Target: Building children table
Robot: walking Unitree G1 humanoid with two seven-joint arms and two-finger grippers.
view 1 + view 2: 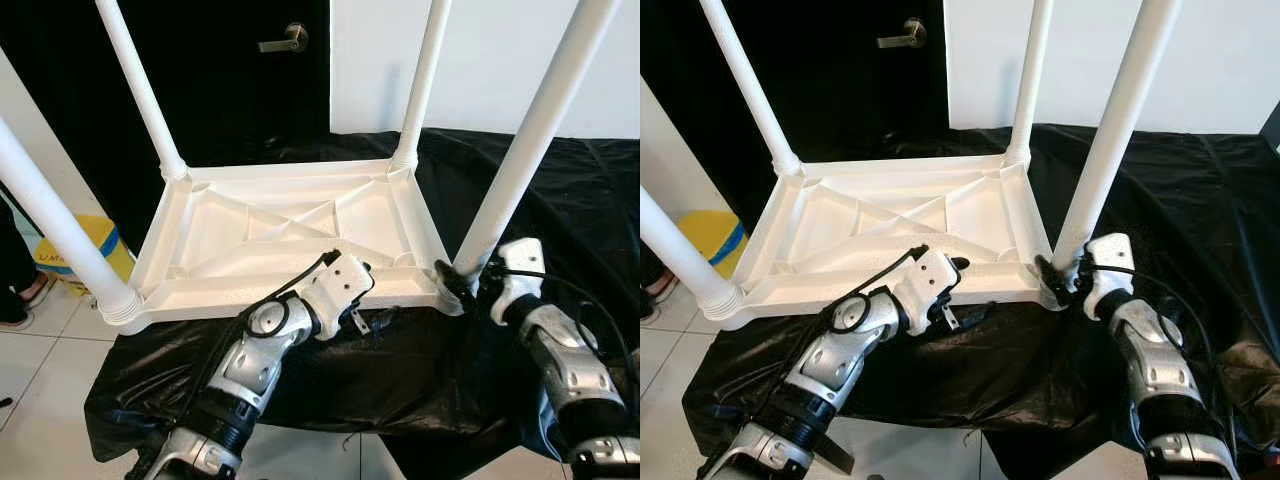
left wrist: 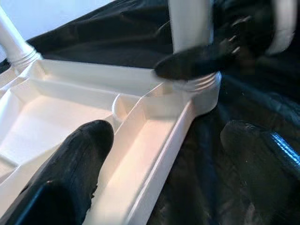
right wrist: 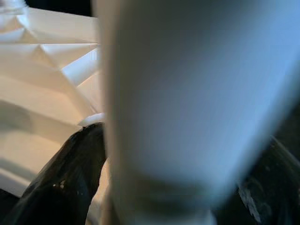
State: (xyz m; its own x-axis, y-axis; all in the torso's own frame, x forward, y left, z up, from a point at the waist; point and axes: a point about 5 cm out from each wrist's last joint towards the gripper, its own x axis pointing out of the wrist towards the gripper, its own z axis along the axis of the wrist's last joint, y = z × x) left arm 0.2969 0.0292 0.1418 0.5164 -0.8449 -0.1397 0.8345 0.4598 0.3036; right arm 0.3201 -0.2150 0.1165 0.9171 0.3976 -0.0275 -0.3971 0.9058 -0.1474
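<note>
— Four white legs stand up from the table [image 1: 290, 235], which lies upside down on a black cloth [image 1: 560, 200], ribbed underside up, in the middle of the head view.

— Where are the legs?

— One at each corner: far left leg [image 1: 140, 85] toward 11 o'clock, far right leg [image 1: 425, 75] toward 1, near left leg [image 1: 50, 215] at 9, near right leg [image 1: 530, 130] at 3.

— And the arms?

— The right gripper [image 1: 462, 280] sits at the foot of the near right leg, toward 4 o'clock, its black fingers [image 3: 61, 183] either side of the post and open around it just above the threaded collar. The left gripper [image 1: 368, 283] is at the table's near edge, toward 6 o'clock. Its fingers are spread: one finger [image 2: 70, 173] lies inside the frame, the other outside over the cloth, the rim between them.

— Anything around it?

— A dark door with a lever handle [image 1: 283, 41] at 12 o'clock, a white wall beside it, pale floor tiles [image 1: 40, 370] at 8, and a yellow and blue object [image 1: 95, 245] behind the near left leg.
</note>
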